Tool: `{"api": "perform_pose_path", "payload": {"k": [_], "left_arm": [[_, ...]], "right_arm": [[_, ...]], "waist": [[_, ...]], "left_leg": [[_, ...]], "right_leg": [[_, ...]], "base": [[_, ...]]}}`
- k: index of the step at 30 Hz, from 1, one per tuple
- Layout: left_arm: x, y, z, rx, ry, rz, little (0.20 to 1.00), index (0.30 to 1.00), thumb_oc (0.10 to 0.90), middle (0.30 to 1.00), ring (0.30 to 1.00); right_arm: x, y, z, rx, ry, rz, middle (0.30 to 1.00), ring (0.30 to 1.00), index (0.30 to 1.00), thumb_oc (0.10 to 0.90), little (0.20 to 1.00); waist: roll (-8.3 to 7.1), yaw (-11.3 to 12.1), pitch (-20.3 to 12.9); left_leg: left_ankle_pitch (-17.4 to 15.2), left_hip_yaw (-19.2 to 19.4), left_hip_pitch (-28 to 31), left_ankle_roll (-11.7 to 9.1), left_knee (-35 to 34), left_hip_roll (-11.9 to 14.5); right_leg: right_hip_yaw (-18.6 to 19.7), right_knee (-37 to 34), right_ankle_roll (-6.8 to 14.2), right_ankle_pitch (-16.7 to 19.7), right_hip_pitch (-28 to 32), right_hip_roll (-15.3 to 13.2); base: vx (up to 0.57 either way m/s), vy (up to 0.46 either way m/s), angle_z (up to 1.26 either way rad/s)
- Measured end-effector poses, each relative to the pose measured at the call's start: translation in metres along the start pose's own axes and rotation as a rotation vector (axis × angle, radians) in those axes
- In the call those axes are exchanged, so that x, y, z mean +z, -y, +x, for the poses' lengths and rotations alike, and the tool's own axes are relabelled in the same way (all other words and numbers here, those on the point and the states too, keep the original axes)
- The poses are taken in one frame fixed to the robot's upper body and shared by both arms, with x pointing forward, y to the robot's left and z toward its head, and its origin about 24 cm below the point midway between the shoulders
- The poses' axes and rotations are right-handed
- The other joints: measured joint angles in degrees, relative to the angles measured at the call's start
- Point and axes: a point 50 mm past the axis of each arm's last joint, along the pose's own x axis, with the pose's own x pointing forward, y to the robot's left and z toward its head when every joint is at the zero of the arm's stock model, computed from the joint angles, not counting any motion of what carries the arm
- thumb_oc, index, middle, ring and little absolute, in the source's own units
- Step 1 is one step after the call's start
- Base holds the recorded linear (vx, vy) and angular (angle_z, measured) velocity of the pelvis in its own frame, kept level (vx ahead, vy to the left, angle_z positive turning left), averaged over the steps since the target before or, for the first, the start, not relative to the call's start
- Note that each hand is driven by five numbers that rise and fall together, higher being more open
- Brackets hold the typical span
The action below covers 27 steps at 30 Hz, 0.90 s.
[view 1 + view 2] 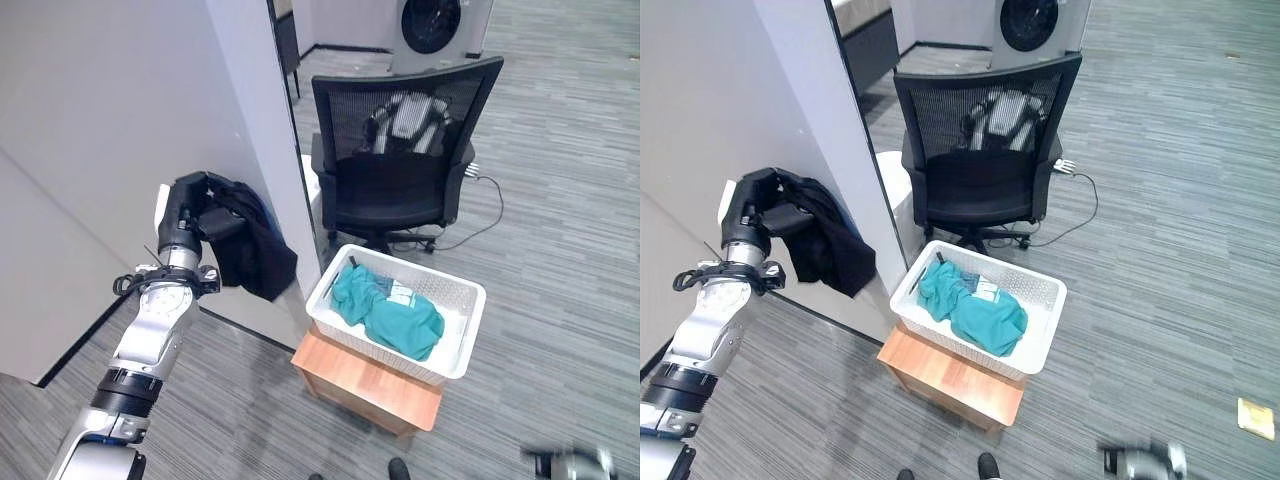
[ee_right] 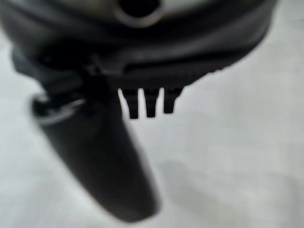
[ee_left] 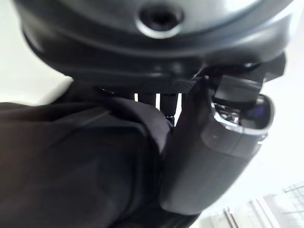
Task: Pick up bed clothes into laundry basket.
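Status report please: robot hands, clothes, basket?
Left robot hand raised, shut on black cloth garment. Right robot hand empty, open. White plastic laundry basket holds teal cloth; path clear.

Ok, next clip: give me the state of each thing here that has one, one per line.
Left robot hand: raised, fingers curled round the dark garment.
Dark garment: held up, hanging from that hand, left of the basket, not over it.
Laundry basket: upright on the wooden stand, partly filled.
Teal clothes: lying in the basket.
Office chair: upright behind the basket, unoccupied.
Right robot hand: fingers barely visible, open and empty.
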Motion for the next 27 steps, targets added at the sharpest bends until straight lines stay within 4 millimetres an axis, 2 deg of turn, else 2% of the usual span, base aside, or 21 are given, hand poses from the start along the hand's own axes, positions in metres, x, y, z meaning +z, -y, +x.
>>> {"api": "perform_pose_path", "payload": {"k": [1,6,13,17,18,22,23,24,25,26,27], "left_arm": [[-0.001,0.003,0.001,-0.007,-0.015,-0.019,0.3,0.3,0.4,0.3,0.3],[0.001,0.021,0.004,-0.049,-0.042,-0.074,0.3,0.3,0.4,0.3,0.3],[0.005,0.041,0.007,-0.095,-0.093,-0.193,0.3,0.3,0.4,0.3,0.3],[0.002,0.052,0.005,-0.097,-0.13,-0.286,0.3,0.3,0.4,0.3,0.3],[-0.004,0.07,-0.001,-0.09,-0.17,-0.39,0.3,0.3,0.4,0.3,0.3],[-0.007,0.112,-0.013,-0.153,-0.208,-0.494,0.3,0.3,0.4,0.3,0.3],[-0.002,0.141,-0.02,-0.26,-0.222,-0.455,0.3,0.3,0.4,0.3,0.3],[0.002,0.155,-0.023,-0.319,-0.223,-0.438,0.3,0.3,0.4,0.3,0.3],[0.014,0.195,-0.03,-0.433,-0.204,-0.409,0.3,0.3,0.4,0.3,0.3],[0.039,0.233,-0.039,-0.581,-0.145,-0.348,0.3,0.3,0.4,0.3,0.3],[0.053,0.248,-0.043,-0.647,-0.093,-0.324,0.3,0.3,0.4,0.3,0.3]], "right_arm": [[-0.017,-0.006,0.0,0.029,-0.045,-0.01,0.9,0.9,0.9,0.8,0.9],[-0.043,-0.017,-0.001,0.088,-0.089,0.01,0.9,0.9,0.9,0.8,0.9],[-0.047,-0.053,-0.012,0.203,-0.069,0.001,0.9,0.9,0.9,0.8,0.9],[-0.037,-0.065,-0.016,0.242,-0.018,-0.022,0.9,0.9,0.9,0.8,0.9],[-0.023,-0.076,-0.022,0.264,0.049,-0.065,0.9,0.9,0.9,0.8,0.9],[-0.004,-0.092,-0.031,0.294,0.14,-0.139,0.9,0.9,0.9,0.8,0.9],[0.009,-0.103,-0.038,0.317,0.19,-0.147,0.9,0.9,0.9,0.8,0.9],[0.016,-0.109,-0.043,0.337,0.222,-0.153,0.9,0.9,0.9,0.8,0.9],[0.027,-0.123,-0.053,0.368,0.29,-0.201,0.9,0.9,0.9,0.8,0.9],[0.032,-0.139,-0.065,0.403,0.333,-0.232,0.9,0.9,0.9,0.8,0.9],[0.033,-0.144,-0.068,0.416,0.348,-0.249,0.9,0.9,0.9,0.8,0.9]], "waist": [[0.07,-0.6,0.1],[-0.09,-1.9,-0.1],[-1.18,-2.0,-0.5],[-2.2,-2.0,-1.1],[-3.1,-2.1,-1.5],[-4.13,-2.1,-1.7],[-4.41,-3.5,-1.9],[-4.57,-4.2,-2.0],[-4.91,-5.8,-2.3],[-5.0,-9.5,-2.3],[-4.9,-10.7,-2.4]], "left_leg": [[0.0,0.2,-0.1,0.0,0.0,-0.1],[-0.6,1.8,-1.0,0.7,0.0,-1.4],[0.5,3.2,-1.6,1.9,0.0,-3.3],[0.8,3.3,-1.7,2.1,0.0,-3.8],[0.7,3.3,-1.8,2.1,0.0,-4.3],[1.0,3.3,-2.1,2.7,0.0,-4.9],[1.0,3.5,-2.6,2.9,0.0,-5.2],[0.9,3.8,-2.8,3.1,0.0,-5.3],[1.0,5.0,-3.2,3.5,0.0,-5.4],[1.0,6.7,-2.9,3.7,0.1,-5.4],[1.0,6.7,-2.7,3.7,0.1,-5.4]], "right_leg": [[0.4,0.0,-0.1,0.0,-0.5,-0.1],[0.9,0.0,0.9,0.5,-1.3,-1.8],[2.0,0.0,2.1,0.9,-1.5,-3.8],[2.0,0.0,2.5,0.8,-1.5,-4.3],[2.0,0.0,2.8,0.7,-1.5,-4.7],[2.0,1.2,3.5,0.2,-2.1,-5.4],[2.4,1.9,3.9,-0.1,-3.0,-5.7],[2.8,1.9,3.9,-0.1,-3.5,-5.8],[3.8,1.9,4.1,0.0,-4.4,-5.8],[5.3,1.1,4.0,1.1,-4.3,-5.8],[5.6,0.7,3.8,1.3,-4.2,-5.8]], "base": [[0.0,0.03,-0.05],[-0.02,0.02,0.05],[0.01,0.017,0.05],[-0.02,0.024,0.03],[-0.02,0.029,0.07],[0.0,0.007,0.08],[0.0,0.003,-0.12],[0.0,0.008,-0.35],[0.0,0.003,-0.63],[0.0,0.002,-0.69],[-0.01,-0.008,-0.59]]}}
